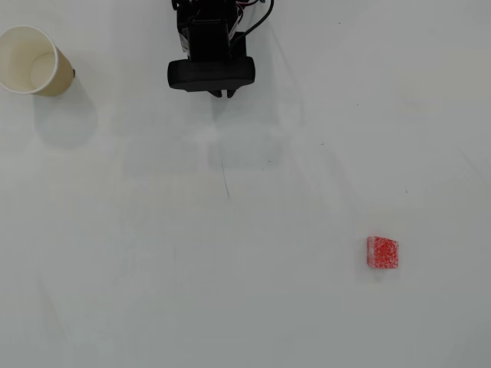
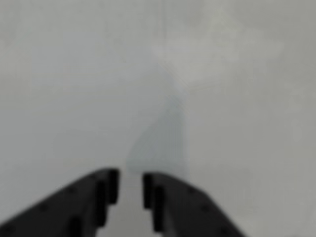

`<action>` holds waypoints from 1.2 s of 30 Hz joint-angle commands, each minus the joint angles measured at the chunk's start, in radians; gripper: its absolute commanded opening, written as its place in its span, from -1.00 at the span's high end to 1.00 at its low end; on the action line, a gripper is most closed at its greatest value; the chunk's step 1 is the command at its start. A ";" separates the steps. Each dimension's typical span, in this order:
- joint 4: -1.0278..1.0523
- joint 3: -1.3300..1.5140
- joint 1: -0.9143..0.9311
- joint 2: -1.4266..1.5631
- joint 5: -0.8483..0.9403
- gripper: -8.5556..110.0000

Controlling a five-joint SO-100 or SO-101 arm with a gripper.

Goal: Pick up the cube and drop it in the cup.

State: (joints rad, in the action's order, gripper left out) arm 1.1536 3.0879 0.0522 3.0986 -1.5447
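Well apart: cube (image 1: 382, 253), hand (image 1: 223, 93).

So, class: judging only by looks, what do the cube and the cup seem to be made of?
The cube: probably foam or sponge, since its matte red face has fine white speckles and soft edges. The cup: likely paper, matte cream inside with a tan outer wall and a thin round rim. Neither can be confirmed from looks alone.

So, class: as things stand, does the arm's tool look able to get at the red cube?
Probably yes: the cube sits alone on bare table, nothing between it and the tool. The cup stands well aside.
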 commanded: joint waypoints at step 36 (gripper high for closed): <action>0.002 0.034 -0.028 0.037 0.006 0.79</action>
State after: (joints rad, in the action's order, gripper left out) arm 1.1536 3.0879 0.0506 3.0986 -1.5447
